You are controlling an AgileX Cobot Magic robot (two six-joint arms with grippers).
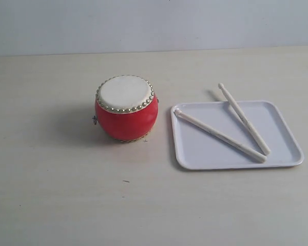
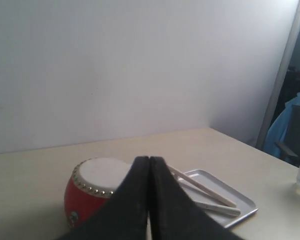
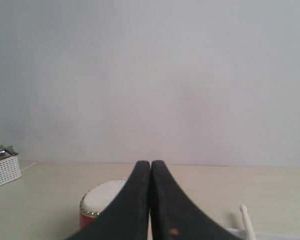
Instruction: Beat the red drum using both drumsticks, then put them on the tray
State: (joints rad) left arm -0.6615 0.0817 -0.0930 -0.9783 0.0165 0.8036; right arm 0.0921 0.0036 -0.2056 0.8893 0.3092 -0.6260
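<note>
Pale wall (image 1: 143, 25) stands behind a light wood-grain worktop (image 1: 66, 205). My left end effector (image 2: 149, 160) is closed, its two black fingers pressed flat together with nothing between them. My right end effector (image 3: 150, 163) is closed the same way and also empty. Neither one appears in the exterior view.

Ahead of my left end effector and lower down sits the drum (image 1: 126, 108), upright on the worktop with its cream skin facing up; my fingers hide part of it. Past the drum, on the side toward my right arm, lies the tray (image 1: 205, 154), close beside the drum but not touching it. Both sticks are on the tray, well clear of either end effector. The first stick (image 1: 220, 136) runs diagonally across the tray, its rounded tip at the rim corner nearest the drum. The second stick (image 1: 245, 120) slants the same way but more steeply, and its tip pokes out over the far rim above the worktop. Their butt ends come close together near the tray's front right corner, so the pair forms a narrow V.

From my right end effector the drum also lies ahead and below, mostly hidden by my fingers, with one stick tip showing beside them. A white basket (image 3: 2, 172) sits far off to the side.
</note>
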